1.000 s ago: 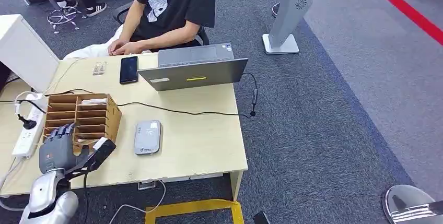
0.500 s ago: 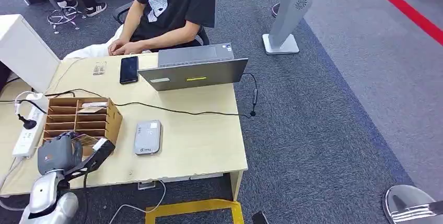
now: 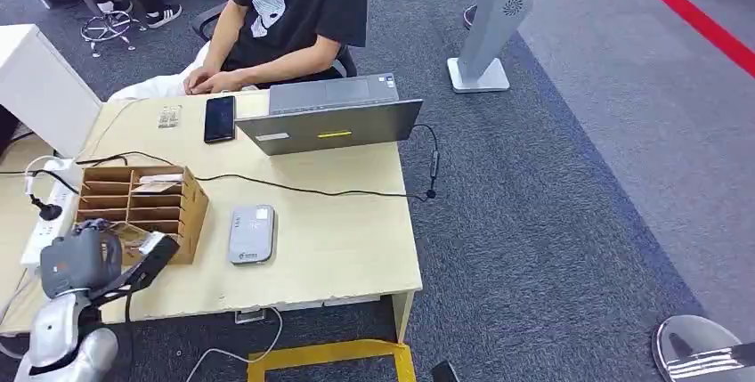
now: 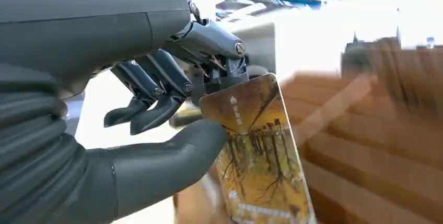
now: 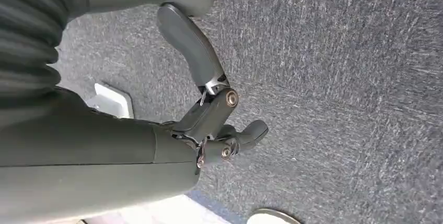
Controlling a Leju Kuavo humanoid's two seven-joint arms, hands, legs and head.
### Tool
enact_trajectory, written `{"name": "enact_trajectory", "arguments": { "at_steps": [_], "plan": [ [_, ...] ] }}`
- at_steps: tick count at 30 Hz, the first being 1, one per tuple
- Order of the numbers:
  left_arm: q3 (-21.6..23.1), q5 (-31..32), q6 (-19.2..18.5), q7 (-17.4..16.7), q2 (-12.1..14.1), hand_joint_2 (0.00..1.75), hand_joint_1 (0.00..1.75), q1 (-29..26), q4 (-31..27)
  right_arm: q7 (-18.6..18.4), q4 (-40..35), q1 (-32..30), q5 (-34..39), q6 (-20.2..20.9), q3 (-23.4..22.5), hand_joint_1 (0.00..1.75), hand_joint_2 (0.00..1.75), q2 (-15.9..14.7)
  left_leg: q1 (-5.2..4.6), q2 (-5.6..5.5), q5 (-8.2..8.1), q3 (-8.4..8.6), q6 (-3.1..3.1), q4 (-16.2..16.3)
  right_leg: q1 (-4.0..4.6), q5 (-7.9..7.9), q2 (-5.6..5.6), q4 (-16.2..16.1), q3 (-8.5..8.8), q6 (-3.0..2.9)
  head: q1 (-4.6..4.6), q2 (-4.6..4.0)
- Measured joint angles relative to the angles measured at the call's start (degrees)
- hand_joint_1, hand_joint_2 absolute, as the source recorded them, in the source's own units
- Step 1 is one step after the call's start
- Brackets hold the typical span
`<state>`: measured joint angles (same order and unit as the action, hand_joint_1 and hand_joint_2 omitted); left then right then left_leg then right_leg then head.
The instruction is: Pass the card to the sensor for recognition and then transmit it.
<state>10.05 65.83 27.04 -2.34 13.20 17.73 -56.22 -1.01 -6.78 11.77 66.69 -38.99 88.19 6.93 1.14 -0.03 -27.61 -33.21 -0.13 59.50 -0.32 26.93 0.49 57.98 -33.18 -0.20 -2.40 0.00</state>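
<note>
Card (image 4: 256, 156) is held in the left hand (image 4: 172, 114), pinched between the thick thumb and the darker fingers (image 4: 156, 85), its printed face with an autumn tree scene turned to the left wrist camera. In the head view the left hand (image 3: 76, 257) is seen at the near left corner of the table (image 3: 347, 248), just in front of the wooden slotted rack (image 3: 138, 204), with the card (image 3: 129, 238) a small pale sliver beside it.

Compared with half a second and one second earlier, the left hand has been drawn back and leftward from the rack front, and the card has come out with it; the blur of the rack in the left wrist view agrees with motion under way. Extraction from the rack is therefore judged complete or nearly so. Whether the card edge is wholly clear of the slot cannot be told.

The grey sensor (image 3: 251, 232) lies flat on the table to the right of the rack, apart from the hand, and is untouched. Presentation of the card to it is not yet done; a move rightward across the rack's corner will be needed.

The right hand (image 5: 209, 114) hangs over the carpet, fingers curled, the index fingertip meeting the thumb, nothing held.

A seated person (image 3: 285, 17) is at the far side of the table behind a laptop (image 3: 329, 124), with a phone (image 3: 220, 118) nearby; this person is judged the likely recipient.
</note>
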Motion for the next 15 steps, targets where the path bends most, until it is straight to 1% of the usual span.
{"name": "enact_trajectory", "arguments": {
  "at_steps": [3,6,10,13,15],
  "plan": [
    [-1.09,-1.83,0.35,0.98,1.14,1.75,1.75,0.01,-6.04,0.55,0.33,-0.31,0.87,0.0,-0.02,0.0,1.75,0.02,0.0,0.0,0.0,-0.01,0.0,0.01,0.0,0.0,-0.01,0.0,-0.02,0.0,0.04,0.0],
    [-2.08,-1.79,0.59,1.97,2.1,1.75,1.75,0.42,-16.11,1.22,1.09,-0.89,1.92,0.0,-0.04,0.0,1.75,0.02,0.0,-0.03,0.0,-0.03,0.0,0.01,0.0,0.0,-0.01,0.0,0.0,0.0,-0.04,0.0],
    [-2.68,1.71,1.59,2.01,2.75,1.75,1.75,0.69,-26.51,2.05,1.94,-1.6,3.12,0.0,-0.09,0.0,1.75,0.02,-0.03,-0.02,0.0,-0.03,0.0,0.01,-0.02,0.0,-0.01,-0.01,0.0,0.0,-0.02,0.0],
    [-2.86,5.89,3.17,2.14,2.71,1.75,1.75,0.66,-32.83,2.47,2.62,-2.06,3.93,0.0,-0.15,0.0,1.75,0.11,-0.02,-0.02,0.0,-0.03,0.0,0.01,-0.02,0.0,-0.02,-0.01,0.0,0.0,-0.07,0.0],
    [-2.88,8.23,3.45,1.7,2.73,1.75,1.75,0.71,-35.56,2.62,3.04,-2.27,4.04,0.0,-0.15,0.0,1.75,0.28,-0.03,-0.02,0.0,-0.02,0.0,0.01,-0.02,0.0,-0.02,-0.01,0.0,0.0,-0.04,0.0]
  ]
}}
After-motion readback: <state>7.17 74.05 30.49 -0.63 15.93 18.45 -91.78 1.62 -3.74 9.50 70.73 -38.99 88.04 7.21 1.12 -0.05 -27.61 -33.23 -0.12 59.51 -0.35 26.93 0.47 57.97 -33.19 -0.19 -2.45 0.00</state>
